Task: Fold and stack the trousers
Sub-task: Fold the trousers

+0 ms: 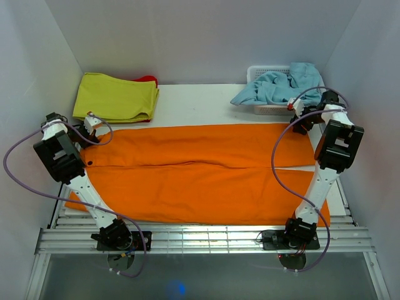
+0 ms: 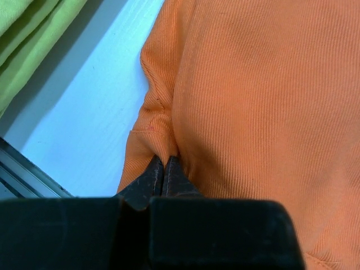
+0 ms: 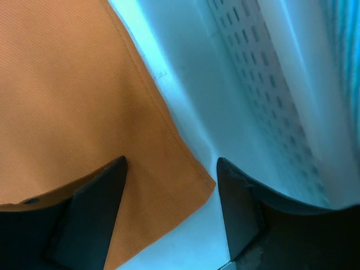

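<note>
The orange trousers (image 1: 200,172) lie spread flat across the table, waist to the left, legs running right, a small dark button (image 1: 89,164) at the waistband. My left gripper (image 1: 92,122) is at the far left corner of the waist; in the left wrist view it (image 2: 163,160) is shut, pinching a fold of the orange fabric (image 2: 253,101). My right gripper (image 1: 299,117) is at the far right leg end; in the right wrist view it (image 3: 171,163) is open, its jaws either side of the hem corner (image 3: 197,177).
A folded yellow-green cloth (image 1: 115,98) lies on something red at the back left. A light blue garment (image 1: 281,84) sits in a white perforated basket (image 1: 269,109) at the back right, close to my right gripper. White walls enclose three sides.
</note>
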{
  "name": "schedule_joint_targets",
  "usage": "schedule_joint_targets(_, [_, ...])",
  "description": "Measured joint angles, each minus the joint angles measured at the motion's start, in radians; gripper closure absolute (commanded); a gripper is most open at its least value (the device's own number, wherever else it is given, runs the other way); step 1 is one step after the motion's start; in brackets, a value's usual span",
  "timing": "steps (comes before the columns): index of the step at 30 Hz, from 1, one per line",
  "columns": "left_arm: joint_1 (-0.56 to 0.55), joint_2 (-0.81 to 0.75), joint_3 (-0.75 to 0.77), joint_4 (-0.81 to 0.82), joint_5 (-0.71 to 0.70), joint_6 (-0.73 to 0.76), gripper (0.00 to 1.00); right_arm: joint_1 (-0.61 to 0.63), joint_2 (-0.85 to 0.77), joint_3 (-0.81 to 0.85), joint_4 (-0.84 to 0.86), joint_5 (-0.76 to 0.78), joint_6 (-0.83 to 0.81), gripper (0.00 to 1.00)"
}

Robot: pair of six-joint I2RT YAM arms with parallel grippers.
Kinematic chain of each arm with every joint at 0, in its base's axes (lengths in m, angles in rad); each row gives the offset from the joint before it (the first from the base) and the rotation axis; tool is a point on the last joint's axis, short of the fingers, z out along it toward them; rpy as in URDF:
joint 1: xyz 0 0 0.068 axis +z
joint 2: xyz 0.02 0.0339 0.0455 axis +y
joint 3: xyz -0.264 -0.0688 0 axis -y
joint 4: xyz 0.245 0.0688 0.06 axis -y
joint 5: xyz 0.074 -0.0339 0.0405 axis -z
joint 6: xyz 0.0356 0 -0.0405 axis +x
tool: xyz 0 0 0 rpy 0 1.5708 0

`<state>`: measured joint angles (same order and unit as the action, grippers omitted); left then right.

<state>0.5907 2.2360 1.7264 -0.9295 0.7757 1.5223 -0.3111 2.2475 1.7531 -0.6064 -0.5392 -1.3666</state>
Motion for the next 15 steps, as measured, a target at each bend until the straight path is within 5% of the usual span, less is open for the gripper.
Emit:
schedule_joint_targets(6, [-0.004, 0.0, 0.01, -0.011, -0.008, -0.004, 1.0, 0.01, 0.058, 0.088, -0.087, 0.013, -0.116, 0.92])
schedule_joint_targets(15, [-0.003, 0.003, 0.043, 0.032, 0.001, -0.149, 1.0, -0.004, -0.03, 0.015, -0.143, 0.034, -0.111, 0.92])
